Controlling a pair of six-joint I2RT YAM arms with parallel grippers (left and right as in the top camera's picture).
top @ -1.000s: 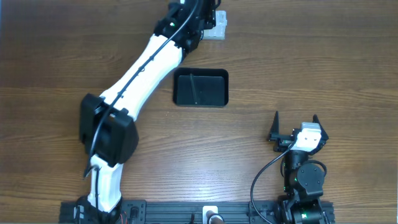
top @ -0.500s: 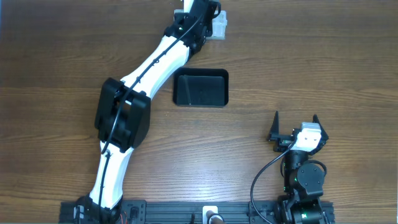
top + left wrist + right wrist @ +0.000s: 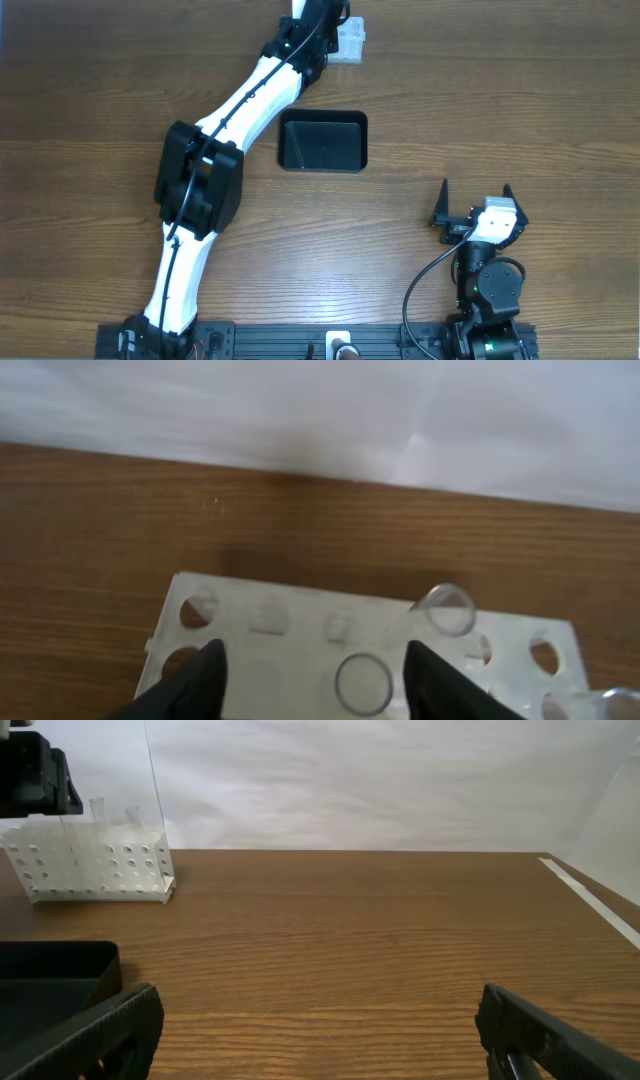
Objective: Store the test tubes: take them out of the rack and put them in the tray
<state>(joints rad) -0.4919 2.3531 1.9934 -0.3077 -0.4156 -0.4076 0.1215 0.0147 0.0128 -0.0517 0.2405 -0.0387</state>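
- Left gripper [image 3: 314, 658]: fingers spread, straddling the rack [image 3: 262, 612]; one test tube [image 3: 363, 683] rim between them.
- Right gripper [image 3: 472, 203]: spread, holding nothing, well apart from tray [image 3: 364, 141].

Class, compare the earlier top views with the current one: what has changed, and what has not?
The left arm moved lower, bringing the left gripper down at the rack, open with a tube between its fingers; nothing gripped yet. The right gripper, tray and rack stayed put.

- Rack [image 3: 270, 660]: translucent white, dotted with round holes.
- Test tubes [image 3: 447, 610]: clear.
- Tray [image 3: 363, 142]: plain black.
- Surface [image 3: 500, 100]: brown, wood-grained.
- My left hand [image 3: 315, 665]: black.
- My left arm [image 3: 250, 95]: white with black joints.
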